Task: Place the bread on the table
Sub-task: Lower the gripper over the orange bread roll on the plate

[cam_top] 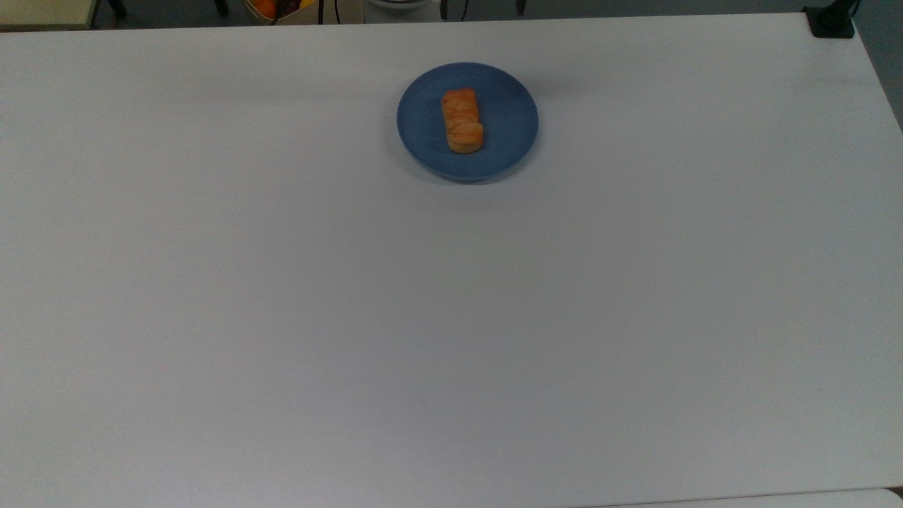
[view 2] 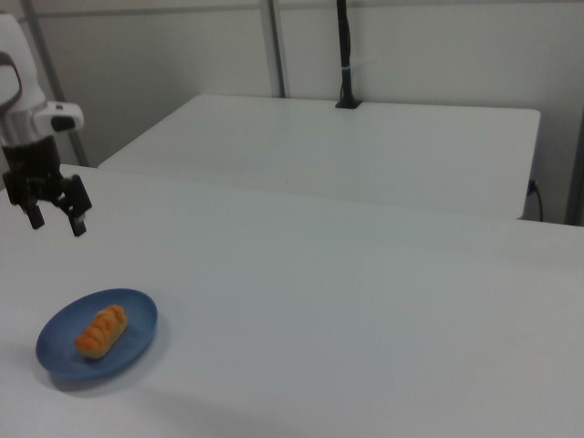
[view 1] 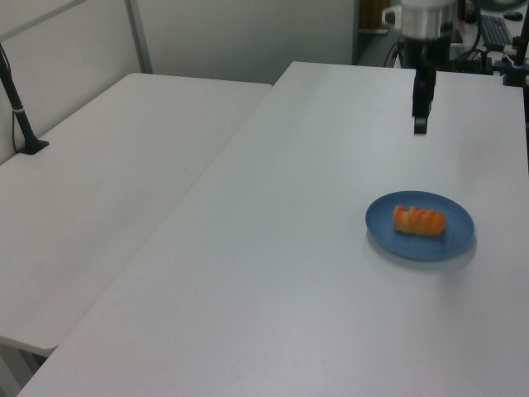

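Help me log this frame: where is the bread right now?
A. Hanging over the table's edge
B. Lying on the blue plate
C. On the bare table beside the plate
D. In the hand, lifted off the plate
B: the bread lies on the blue plate, while the hand, fingers spread, hangs above the table apart from it.

A second white table (view 2: 365, 151) stands alongside, a black pole (view 2: 344, 55) on it, before pale wall panels (view 2: 429, 55).
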You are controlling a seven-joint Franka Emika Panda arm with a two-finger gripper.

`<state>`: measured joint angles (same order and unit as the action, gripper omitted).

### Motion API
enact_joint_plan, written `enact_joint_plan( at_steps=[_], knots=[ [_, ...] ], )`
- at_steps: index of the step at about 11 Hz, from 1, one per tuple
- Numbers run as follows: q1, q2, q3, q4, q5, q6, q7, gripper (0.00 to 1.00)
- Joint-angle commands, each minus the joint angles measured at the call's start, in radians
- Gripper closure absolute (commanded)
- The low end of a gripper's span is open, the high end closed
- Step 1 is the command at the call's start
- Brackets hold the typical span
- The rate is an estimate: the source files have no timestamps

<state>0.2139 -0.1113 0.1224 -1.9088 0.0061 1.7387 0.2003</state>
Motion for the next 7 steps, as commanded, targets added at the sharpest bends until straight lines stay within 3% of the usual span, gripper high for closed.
enact_joint_plan(
  at_steps=[1, 3, 7],
  knots=[
    [0.044, -0.033, -0.004, -0.183, -0.002, 0.155, 0.089, 0.0],
    [0.071, -0.015, -0.004, -0.264, -0.002, 0.256, 0.145, 0.0],
    [0.065, 0.067, -0.004, -0.321, -0.006, 0.378, 0.166, 0.0]
  ],
)
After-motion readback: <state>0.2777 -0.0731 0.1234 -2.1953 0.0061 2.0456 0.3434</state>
